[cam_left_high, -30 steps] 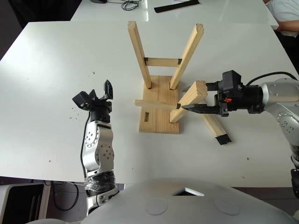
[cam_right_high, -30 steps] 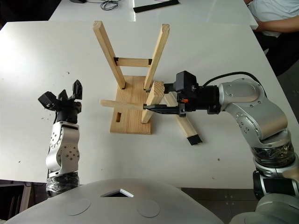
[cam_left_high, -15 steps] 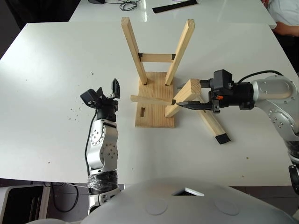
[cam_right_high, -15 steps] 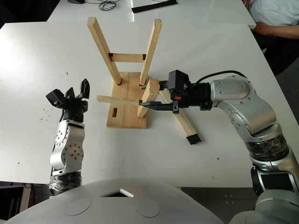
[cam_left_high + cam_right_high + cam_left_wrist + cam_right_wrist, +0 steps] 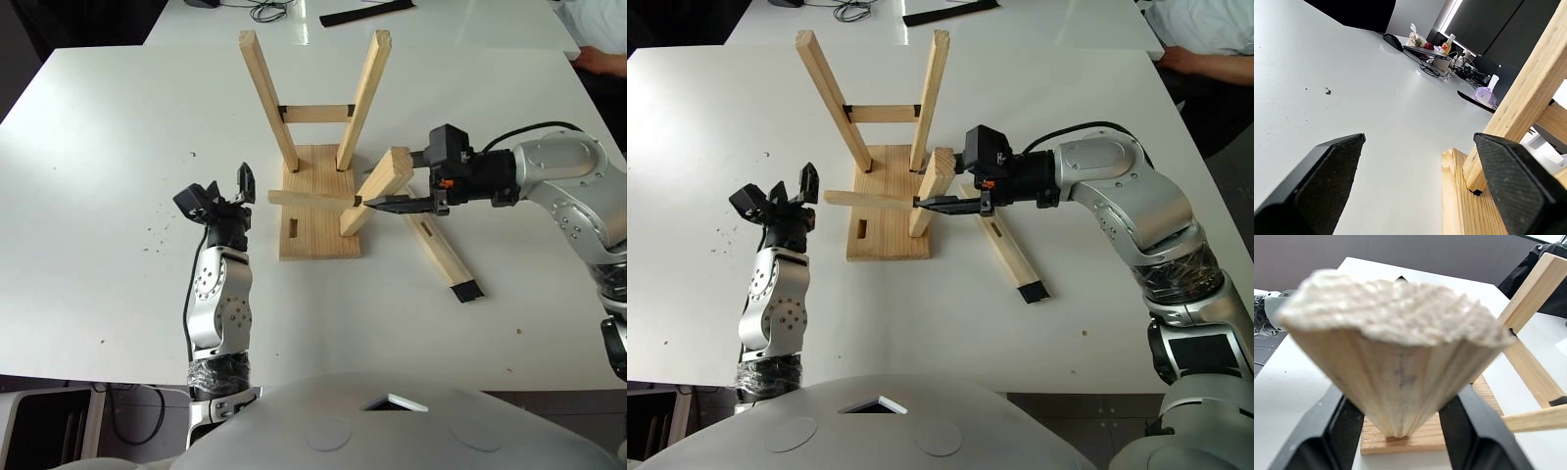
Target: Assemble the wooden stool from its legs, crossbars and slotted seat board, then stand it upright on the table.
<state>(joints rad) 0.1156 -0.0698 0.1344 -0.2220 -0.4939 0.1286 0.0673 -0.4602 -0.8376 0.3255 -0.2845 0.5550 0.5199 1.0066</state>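
Note:
The slotted seat board (image 5: 315,231) lies flat mid-table. Two legs (image 5: 265,98) (image 5: 362,93) stand up from its far end, joined by a crossbar (image 5: 314,113). My right gripper (image 5: 378,204) is shut on a third leg (image 5: 380,186), which leans on the board's right side; a thin crossbar (image 5: 306,200) sticks out from that leg to the left. In the right wrist view the leg's end (image 5: 1396,352) sits clamped between the fingers (image 5: 1327,431). A fourth leg (image 5: 438,252) lies on the table to the right. My left gripper (image 5: 217,196) stands open just left of the board, its pads (image 5: 1327,181) on either side of bare table.
Small crumbs (image 5: 155,235) dot the table at the left. A black strip (image 5: 367,12) and cables (image 5: 269,10) lie on the far table. A person's arm (image 5: 1190,59) rests at the far right corner. Open table lies in front of the board.
My right gripper moved left and away with the third leg, and the board with its standing legs shifted the same way. My left gripper moved right, closer to the board.

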